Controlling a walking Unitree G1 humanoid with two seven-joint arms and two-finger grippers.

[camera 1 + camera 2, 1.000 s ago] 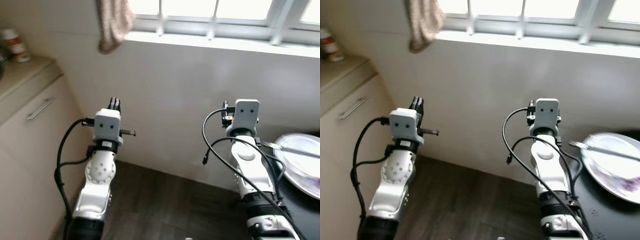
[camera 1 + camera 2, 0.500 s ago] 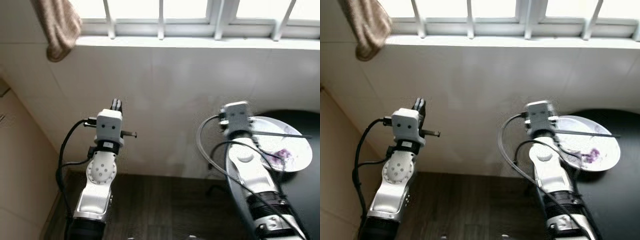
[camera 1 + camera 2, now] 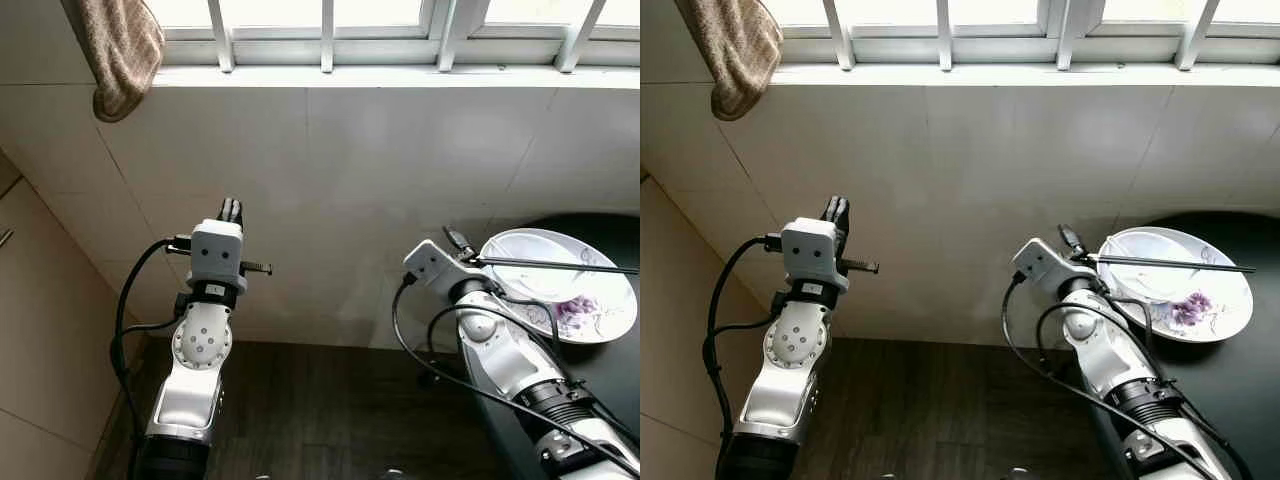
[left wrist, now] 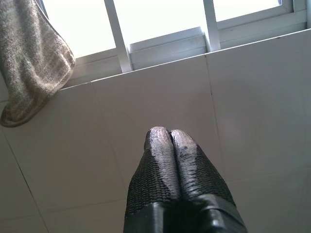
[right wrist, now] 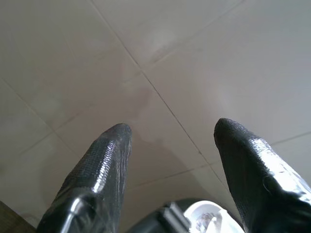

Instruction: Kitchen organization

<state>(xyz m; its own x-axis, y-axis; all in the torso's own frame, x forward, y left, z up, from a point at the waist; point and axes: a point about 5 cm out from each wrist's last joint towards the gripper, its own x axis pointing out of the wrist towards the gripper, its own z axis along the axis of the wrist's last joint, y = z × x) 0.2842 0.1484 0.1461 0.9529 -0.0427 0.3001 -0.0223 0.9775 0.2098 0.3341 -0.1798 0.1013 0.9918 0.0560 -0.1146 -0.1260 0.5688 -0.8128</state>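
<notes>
Closest in, both silver arms are raised, the left one over the dark wood-plank floor (image 3: 330, 410). The left gripper (image 4: 169, 137) has its two black fingers pressed flat together, nothing between them, pointing up at the white tiled wall (image 3: 380, 180) without touching it. The right gripper (image 5: 171, 136) has its fingers spread wide apart and empty, also aimed at the tiles; from the head cameras only one finger shows past the grey wrist block, so that wide gap is something only the wrist camera gives us.

Just beside the right wrist, on its outer side, sits a white round plate with a purple flower print (image 3: 600, 325), resting on a black round table (image 3: 600, 400). A pair of thin dark chopsticks (image 3: 560, 265) lies across the plate's rim; a pale shape sits in the plate, too blurred to name.

Beyond the left gripper, up high, a beige-brown towel (image 3: 122, 50) hangs from the white-framed window (image 3: 330, 30). A beige cabinet (image 3: 40, 330) stands off that arm's outer side.
</notes>
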